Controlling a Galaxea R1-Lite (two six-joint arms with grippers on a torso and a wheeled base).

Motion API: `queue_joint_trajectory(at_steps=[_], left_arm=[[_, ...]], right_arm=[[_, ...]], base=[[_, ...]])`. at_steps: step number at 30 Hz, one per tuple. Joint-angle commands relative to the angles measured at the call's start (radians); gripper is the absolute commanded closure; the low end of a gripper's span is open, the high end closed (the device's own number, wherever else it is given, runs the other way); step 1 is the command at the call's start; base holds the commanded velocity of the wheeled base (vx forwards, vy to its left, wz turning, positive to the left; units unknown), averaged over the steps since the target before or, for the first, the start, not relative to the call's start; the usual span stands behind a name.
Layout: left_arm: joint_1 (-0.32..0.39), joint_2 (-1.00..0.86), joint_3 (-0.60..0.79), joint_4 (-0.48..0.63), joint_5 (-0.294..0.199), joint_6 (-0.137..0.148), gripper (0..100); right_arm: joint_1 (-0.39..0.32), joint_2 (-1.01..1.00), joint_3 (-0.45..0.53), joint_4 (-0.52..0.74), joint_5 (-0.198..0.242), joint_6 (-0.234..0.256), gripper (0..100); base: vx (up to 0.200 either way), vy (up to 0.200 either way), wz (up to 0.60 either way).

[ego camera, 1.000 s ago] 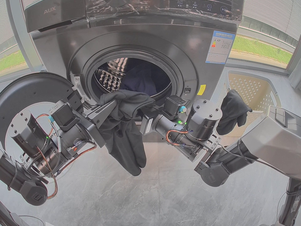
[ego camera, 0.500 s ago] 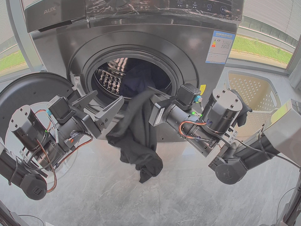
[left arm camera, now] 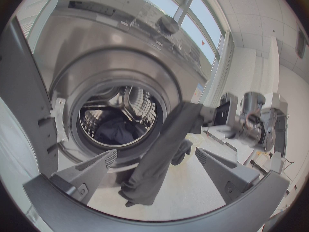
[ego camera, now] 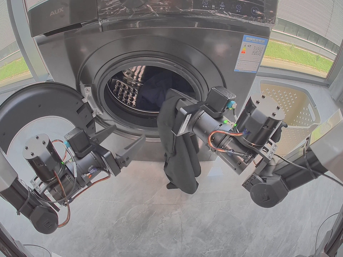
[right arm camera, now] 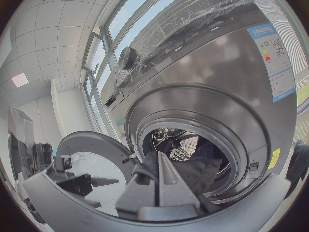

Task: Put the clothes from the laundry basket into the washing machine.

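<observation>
— What's the biggest thing in front of the robot?
— The washing machine [ego camera: 153, 36], grey, with its round door [ego camera: 35, 104] swung wide open on the robot's left. To its right stands a beige laundry basket [ego camera: 289, 104], partly behind the right arm, with a dark piece of clothing [right arm camera: 297, 165] over its rim.
— And the clothes being loaded?
— A dark garment [ego camera: 178, 150] hangs at the lower right edge of the drum opening. Its top is bunched at the rim and the rest drapes down over the machine's front panel. More dark clothes [ego camera: 157, 88] lie inside the drum.
— What's holding that garment?
— The right pincer [ego camera: 177, 97]. Its fingers are clamped together on the garment's upper end, right at the mouth of the drum.
— The left one?
— The left pincer [ego camera: 128, 132] is low, in front of the machine and below the opening. Its fingers are spread wide with nothing between them, and it is apart from the garment.
</observation>
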Motion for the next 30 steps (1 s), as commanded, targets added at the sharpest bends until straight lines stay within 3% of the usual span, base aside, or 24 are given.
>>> queue_joint_trajectory(at_steps=[1, 8, 13, 19, 30], left_arm=[[-0.002, 0.078, 0.043, -0.001, -0.014, 0.012, 0], [-0.008, 0.19, 0.077, -0.002, -0.037, 0.068, 0], [-0.012, 0.262, 0.032, -0.002, -0.038, 0.091, 0], [-0.028, 0.336, -0.023, -0.002, -0.064, 0.092, 0], [-0.031, 0.496, -0.228, -0.002, -0.066, 0.097, 0]], right_arm=[[-0.001, -0.024, -0.014, 0.006, -0.014, 0.0, 100], [-0.001, -0.04, -0.023, 0.015, -0.016, 0.0, 100], [-0.001, -0.044, -0.023, 0.015, -0.016, -0.002, 100], [0.002, -0.045, -0.025, 0.018, -0.016, -0.002, 100], [0.015, -0.04, -0.04, 0.037, -0.016, -0.002, 100]], base=[[0.0, 0.0, 0.0], [0.0, 0.0, 0.0], [0.0, 0.0, 0.0], [0.0, 0.0, 0.0], [0.0, 0.0, 0.0]])
